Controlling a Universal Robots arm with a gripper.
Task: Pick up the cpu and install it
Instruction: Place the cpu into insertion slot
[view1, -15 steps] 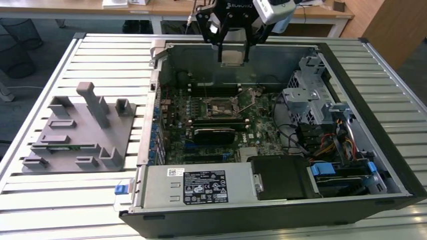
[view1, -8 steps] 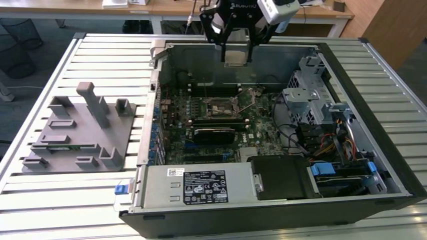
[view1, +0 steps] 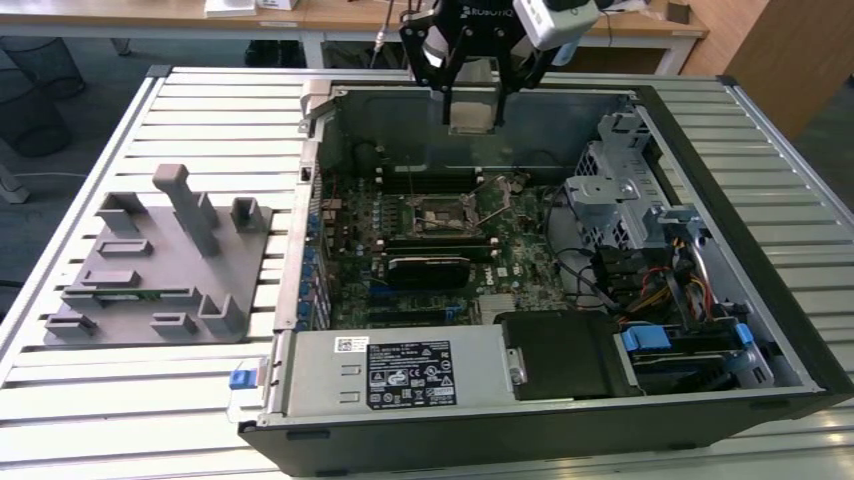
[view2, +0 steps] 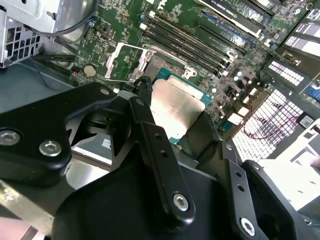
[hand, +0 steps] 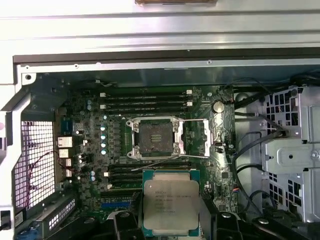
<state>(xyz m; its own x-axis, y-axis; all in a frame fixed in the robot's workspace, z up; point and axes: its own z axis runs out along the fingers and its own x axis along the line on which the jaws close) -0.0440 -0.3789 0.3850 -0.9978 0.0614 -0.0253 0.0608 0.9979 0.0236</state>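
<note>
In the second wrist view the black fingers of the gripper (view2: 177, 107) cover only the sides of the cpu (view2: 175, 102), so most of its top shows. One finger (view2: 145, 90) and the cpu together hide part of the socket (view2: 152, 65) beyond the fingertips. In the first wrist view the picture's edge cuts the fingers off short, and the print on the cpu's top is too small to read. In the exterior view the gripper's upper body is cut by the picture's edge. There the cpu between the fingertips is a pale patch, too small to make out further. The computer case (view1: 747, 170) is in view whole.
</note>
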